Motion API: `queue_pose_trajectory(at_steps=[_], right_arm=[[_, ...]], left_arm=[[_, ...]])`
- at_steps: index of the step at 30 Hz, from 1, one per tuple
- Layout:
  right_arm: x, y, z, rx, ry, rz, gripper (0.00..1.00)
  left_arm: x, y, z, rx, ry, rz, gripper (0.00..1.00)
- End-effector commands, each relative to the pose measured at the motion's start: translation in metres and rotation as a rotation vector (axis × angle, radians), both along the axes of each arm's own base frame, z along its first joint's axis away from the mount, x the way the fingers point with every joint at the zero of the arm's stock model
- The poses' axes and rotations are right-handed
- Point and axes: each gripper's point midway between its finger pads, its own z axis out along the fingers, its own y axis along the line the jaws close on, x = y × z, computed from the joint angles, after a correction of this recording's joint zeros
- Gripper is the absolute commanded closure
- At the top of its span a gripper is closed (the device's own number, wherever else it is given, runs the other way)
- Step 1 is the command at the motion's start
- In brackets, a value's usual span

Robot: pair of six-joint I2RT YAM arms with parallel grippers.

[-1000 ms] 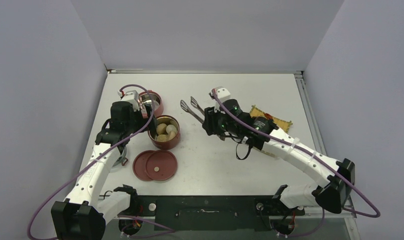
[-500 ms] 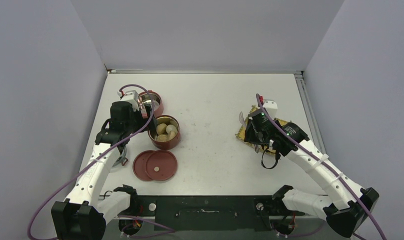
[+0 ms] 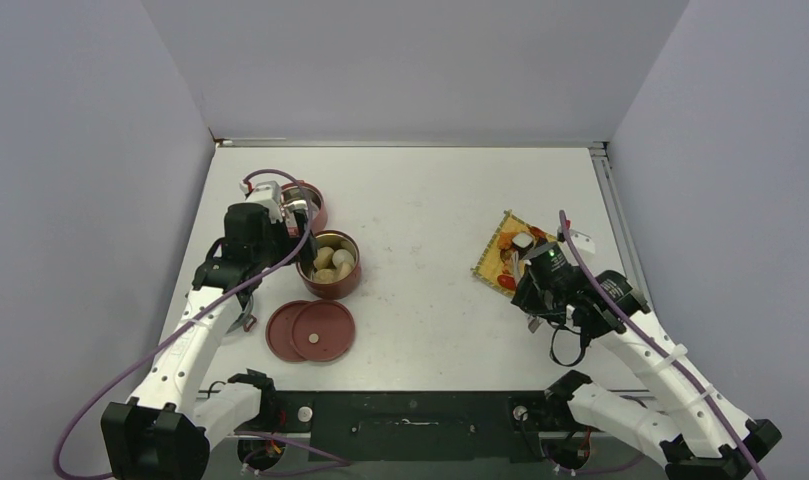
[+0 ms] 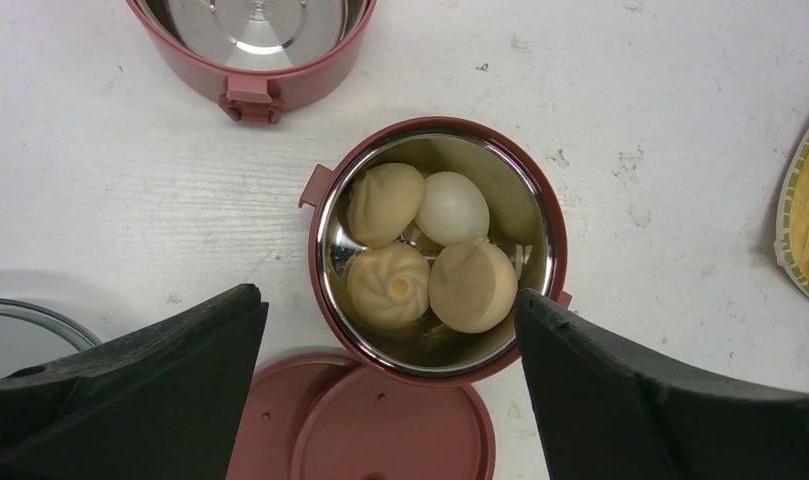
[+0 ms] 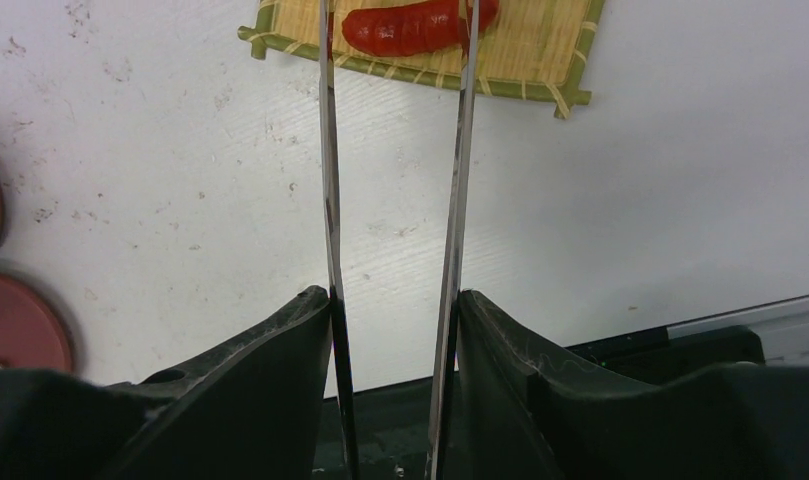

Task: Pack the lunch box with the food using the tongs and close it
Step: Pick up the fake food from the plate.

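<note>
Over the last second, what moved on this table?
The right tool, holding the tongs, swung from mid-table rightward and nearer, to the yellow mat; they now reach over a red sausage piece. The left tool stayed open over the filled bowl; the lids lay unmoved.

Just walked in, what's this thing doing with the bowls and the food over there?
It is packing a lunch box. The right gripper holds the tongs, whose two arms straddle a red sausage piece lying on the yellow mat. The left gripper hovers wide open above the bowl that holds three cream buns and a white egg. The second bowl is empty, and the lids lie off, next to the filled bowl.
</note>
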Motion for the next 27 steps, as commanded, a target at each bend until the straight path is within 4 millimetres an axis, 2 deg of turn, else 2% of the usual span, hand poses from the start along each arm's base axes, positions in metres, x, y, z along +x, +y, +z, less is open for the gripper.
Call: queue_pose_trajectory(at_steps=[1,12,27], right_arm=[[-0.003,0.000,0.000,0.093,-0.039,-0.104,0.53],[-0.010,0.002,-0.016,0.145,-0.025,-0.147,0.50],[0.012,0.017,-0.036,0.183,-0.081,-0.126,0.51]], left_arm=[[0.005,-0.003,0.020,-0.002,-0.071,-0.008,0.05],[0.004,-0.004,0.020,0.003,-0.072,-0.014,0.05],[0.004,-0.005,0.018,0.007,-0.065,-0.016,0.05]])
